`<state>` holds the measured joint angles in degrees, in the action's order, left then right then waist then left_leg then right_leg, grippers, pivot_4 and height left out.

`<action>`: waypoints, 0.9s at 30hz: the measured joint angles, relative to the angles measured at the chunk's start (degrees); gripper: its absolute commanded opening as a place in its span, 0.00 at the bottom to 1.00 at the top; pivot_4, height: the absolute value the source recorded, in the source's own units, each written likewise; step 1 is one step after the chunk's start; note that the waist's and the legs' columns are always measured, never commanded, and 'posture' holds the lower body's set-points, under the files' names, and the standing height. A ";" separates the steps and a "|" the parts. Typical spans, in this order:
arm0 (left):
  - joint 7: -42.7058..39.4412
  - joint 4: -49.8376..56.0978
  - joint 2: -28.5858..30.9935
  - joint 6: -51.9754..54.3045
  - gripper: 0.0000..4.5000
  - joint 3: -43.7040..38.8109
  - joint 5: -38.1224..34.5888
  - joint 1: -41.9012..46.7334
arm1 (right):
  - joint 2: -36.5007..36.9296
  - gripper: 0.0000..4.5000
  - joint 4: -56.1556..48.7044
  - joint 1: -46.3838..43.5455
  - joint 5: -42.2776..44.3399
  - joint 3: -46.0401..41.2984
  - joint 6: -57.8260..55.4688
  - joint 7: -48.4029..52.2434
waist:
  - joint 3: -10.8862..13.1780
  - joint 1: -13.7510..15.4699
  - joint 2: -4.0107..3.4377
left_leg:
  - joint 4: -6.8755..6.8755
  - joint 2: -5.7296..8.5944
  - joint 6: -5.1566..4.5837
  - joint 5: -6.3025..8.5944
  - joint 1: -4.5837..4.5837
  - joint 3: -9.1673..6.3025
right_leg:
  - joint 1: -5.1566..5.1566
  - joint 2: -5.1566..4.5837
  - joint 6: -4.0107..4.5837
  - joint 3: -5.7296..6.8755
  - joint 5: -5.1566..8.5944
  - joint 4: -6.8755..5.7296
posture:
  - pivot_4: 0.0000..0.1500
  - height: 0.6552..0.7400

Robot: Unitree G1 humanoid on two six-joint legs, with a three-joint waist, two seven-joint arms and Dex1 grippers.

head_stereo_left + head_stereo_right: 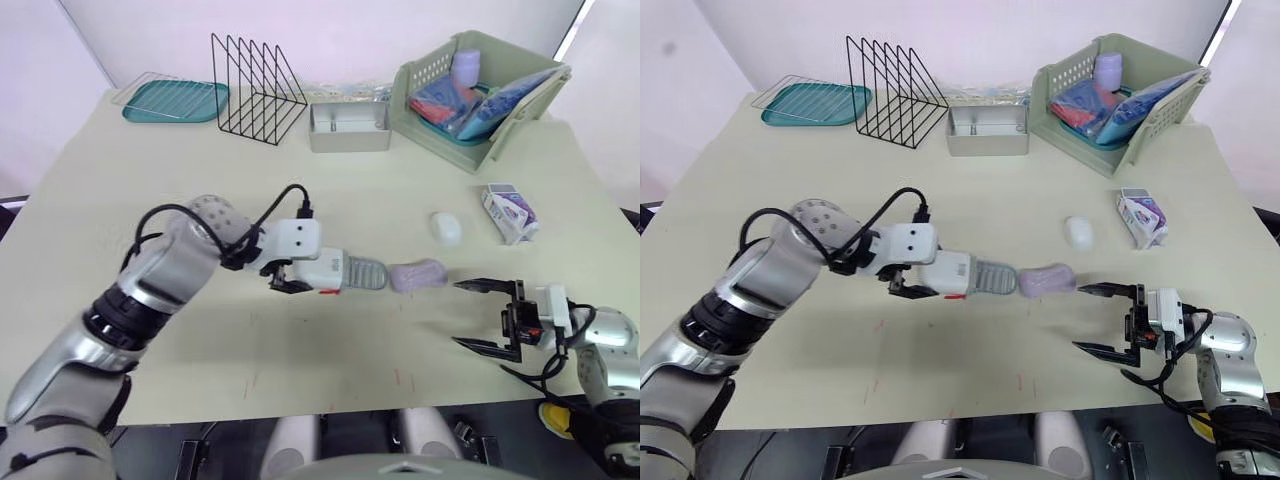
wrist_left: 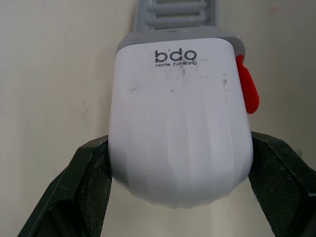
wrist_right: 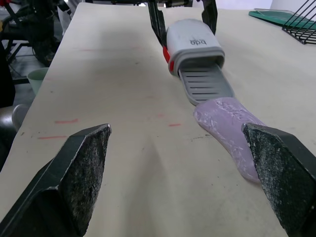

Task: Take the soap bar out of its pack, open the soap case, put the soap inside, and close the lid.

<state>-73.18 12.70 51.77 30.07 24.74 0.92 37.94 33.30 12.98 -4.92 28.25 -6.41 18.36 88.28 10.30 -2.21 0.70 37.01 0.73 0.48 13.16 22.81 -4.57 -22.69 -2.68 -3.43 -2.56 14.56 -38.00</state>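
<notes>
The soap case is a white shell with a red latch, and it lies on the table in front of me. Its grey ribbed tray is slid out to the right. My left gripper is shut on the shell's closed end. The bare purple soap bar lies on the table and touches the tray's outer tip. My right gripper hovers open just right of the soap, with nothing between its fingers. The opened soap pack lies further back on the right.
A white oval piece lies beside the pack. At the back stand a green basket holding pouches, a metal tin, a black wire rack and a teal tray. The table's front edge runs close below my right gripper.
</notes>
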 measured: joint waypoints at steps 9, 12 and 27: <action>-0.80 -2.93 0.84 -7.77 0.76 -4.45 -2.79 -4.66 | 0.02 0.99 1.87 -1.03 -0.30 0.99 0.73 0.12 | 0.00 0.12 0.00 | 0.03 0.00 0.00 0.00 0.00 -0.01 | 0.01 0.00 0.00 0.01 0.00 -0.01 | 1.00 1.00; -0.33 -4.74 0.03 -9.81 0.76 -4.44 -2.76 -5.14 | 0.03 0.99 2.12 -1.32 -0.40 0.99 0.81 0.12 | 0.00 0.11 0.00 | 0.03 0.00 0.00 0.00 0.00 -0.01 | 0.01 0.00 0.00 0.01 0.00 -0.01 | 1.00 1.00; -1.01 -8.89 0.81 -14.78 0.76 -6.53 -2.97 -6.66 | 0.28 0.99 2.70 -1.32 -1.09 1.00 1.10 0.11 | 0.00 -0.02 0.00 | 0.03 0.00 0.00 0.00 -0.01 -0.01 | 0.01 0.01 0.01 0.01 0.00 -0.04 | 1.00 1.00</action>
<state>-74.20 3.80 52.58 15.29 18.21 -2.05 31.28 33.59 15.68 -6.24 27.16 -5.41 19.46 88.39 10.29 -2.23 0.70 37.04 0.72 0.47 13.16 22.80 -4.59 -22.67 -2.67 -3.43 -2.55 14.55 -38.04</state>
